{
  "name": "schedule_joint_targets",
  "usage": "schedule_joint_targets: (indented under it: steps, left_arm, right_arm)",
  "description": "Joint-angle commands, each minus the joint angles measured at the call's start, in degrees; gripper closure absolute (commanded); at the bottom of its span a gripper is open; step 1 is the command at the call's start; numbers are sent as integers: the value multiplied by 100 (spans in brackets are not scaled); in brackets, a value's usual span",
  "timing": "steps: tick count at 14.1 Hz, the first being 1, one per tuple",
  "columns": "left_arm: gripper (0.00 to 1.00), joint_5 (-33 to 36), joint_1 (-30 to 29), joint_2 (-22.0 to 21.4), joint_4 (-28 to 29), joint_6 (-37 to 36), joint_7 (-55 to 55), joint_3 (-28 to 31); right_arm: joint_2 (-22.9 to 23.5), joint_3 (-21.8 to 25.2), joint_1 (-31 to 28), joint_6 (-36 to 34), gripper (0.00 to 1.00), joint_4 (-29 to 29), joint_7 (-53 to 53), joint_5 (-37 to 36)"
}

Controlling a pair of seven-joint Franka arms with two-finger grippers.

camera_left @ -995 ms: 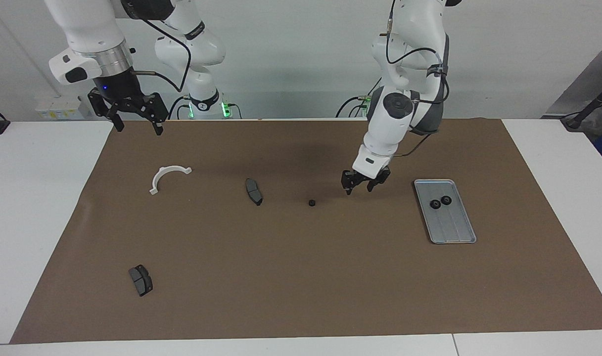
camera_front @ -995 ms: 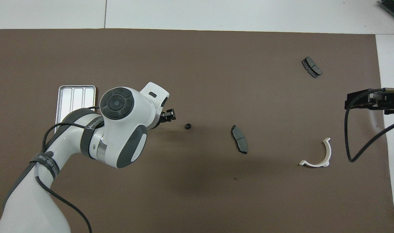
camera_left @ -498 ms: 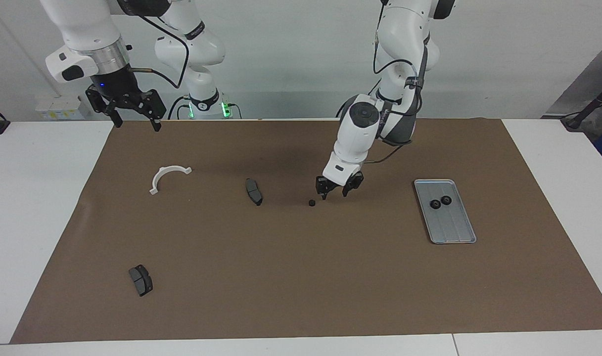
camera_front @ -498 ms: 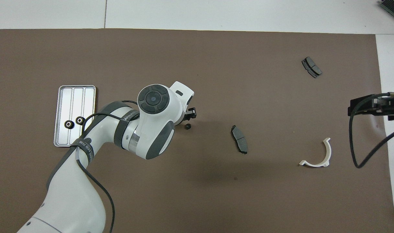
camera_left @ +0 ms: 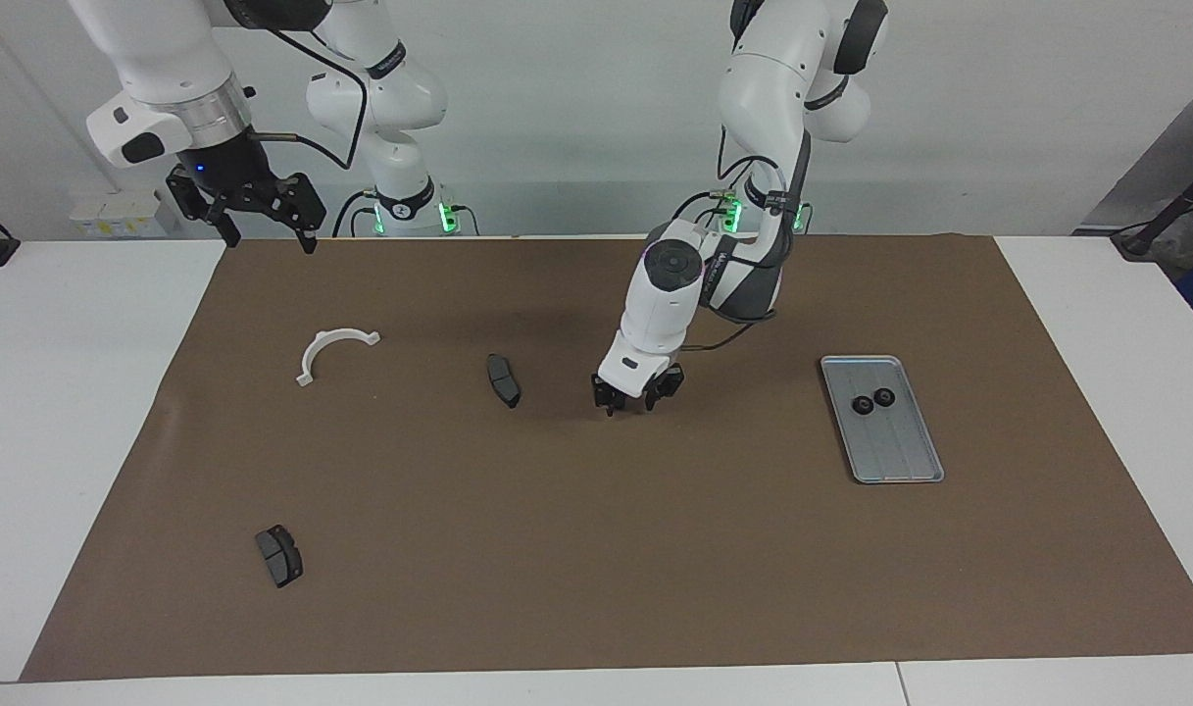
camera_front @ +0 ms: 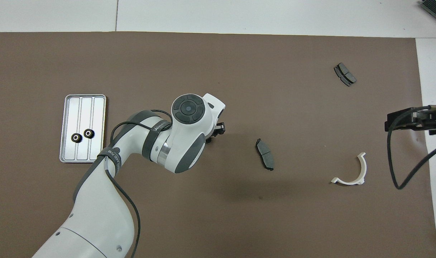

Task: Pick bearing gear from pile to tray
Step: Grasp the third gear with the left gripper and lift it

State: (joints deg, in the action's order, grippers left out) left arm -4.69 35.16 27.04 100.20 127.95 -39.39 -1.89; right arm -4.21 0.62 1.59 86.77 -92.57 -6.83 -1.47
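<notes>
Facing view: at centre frame the left gripper (camera_left: 633, 400) is down at the brown table mat (camera_left: 596, 549), fingers parted with a clear gap between them and nothing visibly pinched. No loose bearing gear shows on the mat here; if one lies there, it is hidden under or between those fingers, so the grasp probably turns on a straight closing squeeze, with no sideways shift. At right of centre the small flat silver-grey metal tray (camera_left: 908, 461) holds two tiny black round gears (camera_left: 872, 401), slightly apart. At upper left the right gripper (camera_left: 260, 232) waits in the air over the mat's corner, fingers spread wide and empty.

Overhead view: the left arm's white wrist covers most of its gripper at centre frame; only a black finger (camera_front: 220, 126) shows past it. The tray sits at middle left, well apart from that gripper. A dark grey curved pad (camera_front: 264, 154) lies right of centre, a white half-ring bracket (camera_front: 352, 174) at lower right, a second dark pad (camera_front: 344, 74) at upper right.
</notes>
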Motion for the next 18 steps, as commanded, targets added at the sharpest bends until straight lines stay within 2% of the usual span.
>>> schedule_joint_targets:
  steps: [1,9,18]
  left_arm:
    - [36,126,167,29,-45,-209,-200,92]
    - [48,126,246,47,-27,-139,-306,92]
    - [70,135,229,55,-18,-104,-280,92]
  right_arm:
    - [16,43,26,-90,0,11,217,77]
    - [16,26,26,-81,0,2,190,77]
    - [16,26,26,-72,0,2,199,77]
